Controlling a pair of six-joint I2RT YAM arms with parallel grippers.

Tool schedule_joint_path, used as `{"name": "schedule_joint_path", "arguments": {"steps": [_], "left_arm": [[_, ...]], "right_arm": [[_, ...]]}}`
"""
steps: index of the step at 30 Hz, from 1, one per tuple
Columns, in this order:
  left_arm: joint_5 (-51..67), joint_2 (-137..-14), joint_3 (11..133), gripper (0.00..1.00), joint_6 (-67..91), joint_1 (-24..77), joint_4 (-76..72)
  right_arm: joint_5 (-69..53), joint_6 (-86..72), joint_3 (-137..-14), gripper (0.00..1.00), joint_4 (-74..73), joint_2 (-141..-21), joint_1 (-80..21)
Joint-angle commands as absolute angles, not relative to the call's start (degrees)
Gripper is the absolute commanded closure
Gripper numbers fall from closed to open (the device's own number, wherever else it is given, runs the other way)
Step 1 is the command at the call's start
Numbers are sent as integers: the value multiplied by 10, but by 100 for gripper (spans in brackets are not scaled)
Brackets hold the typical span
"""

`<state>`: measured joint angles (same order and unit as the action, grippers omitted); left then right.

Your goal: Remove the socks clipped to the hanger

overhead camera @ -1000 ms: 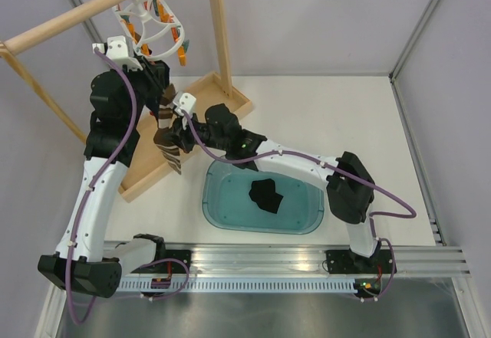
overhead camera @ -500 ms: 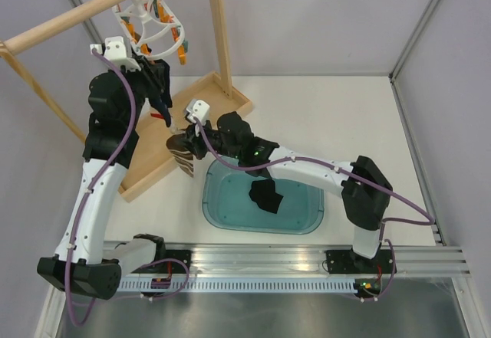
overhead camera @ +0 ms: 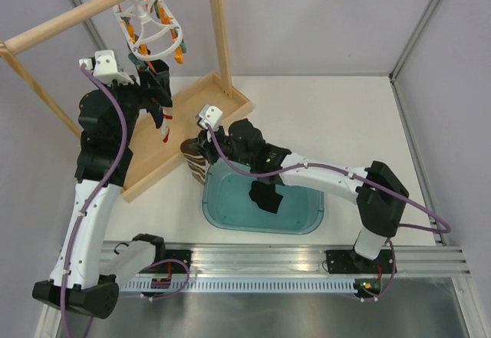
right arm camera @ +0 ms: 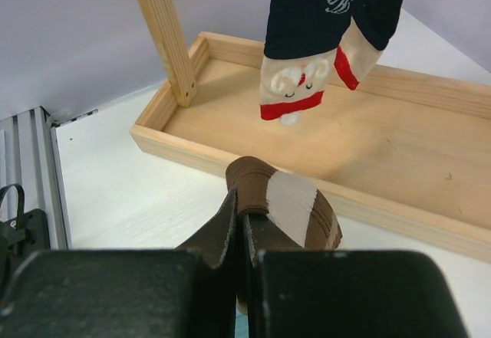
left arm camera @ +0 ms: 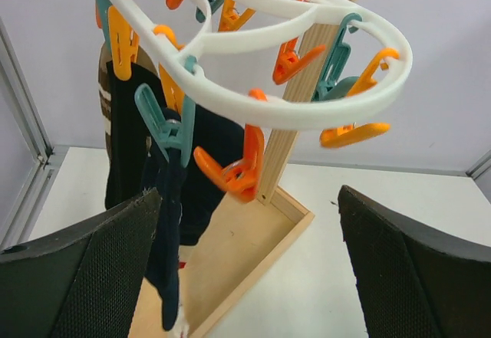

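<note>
- R gripper (right arm camera: 244, 227) clamped on brown-white striped fabric sock (right arm camera: 285, 204), unclipped, just beside teal plastic tub (overhead camera: 226, 204).
- L gripper (left arm camera: 249, 196) jaws apart under white oval plastic clip hanger (left arm camera: 307, 116); dark navy socks (left arm camera: 165, 231) clipped there.
- Step: drop-off. Next: shift over tub, release.

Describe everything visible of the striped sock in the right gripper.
The striped sock looks like soft ribbed knit, brown with a broad cream band and thin dark stripes. It is folded over and pinched in the right gripper, whose jaws are shut on it. In the top view it hangs beside the left rim of the teal bin, near the wooden base. Nothing else visibly touches it.
</note>
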<state>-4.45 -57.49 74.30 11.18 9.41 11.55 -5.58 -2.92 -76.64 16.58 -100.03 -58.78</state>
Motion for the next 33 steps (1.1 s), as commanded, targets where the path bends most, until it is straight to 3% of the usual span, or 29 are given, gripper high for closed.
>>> {"name": "schedule_joint_path", "arguments": {"steps": [1, 11, 25, 33], "left_arm": [[-51, -535, 711, 0, 115, 97, 124], [-87, -428, 558, 0, 78, 96, 132], [-67, -399, 514, 0, 76, 96, 166], [-62, -403, 513, 0, 74, 96, 166]], "right_arm": [[-22, -12, -750, 99, 174, -940, -591], [73, 42, -703, 99, 92, -826, -590], [174, -54, -519, 99, -62, -581, -573], [176, -110, -455, 99, -102, -514, -570]]}}
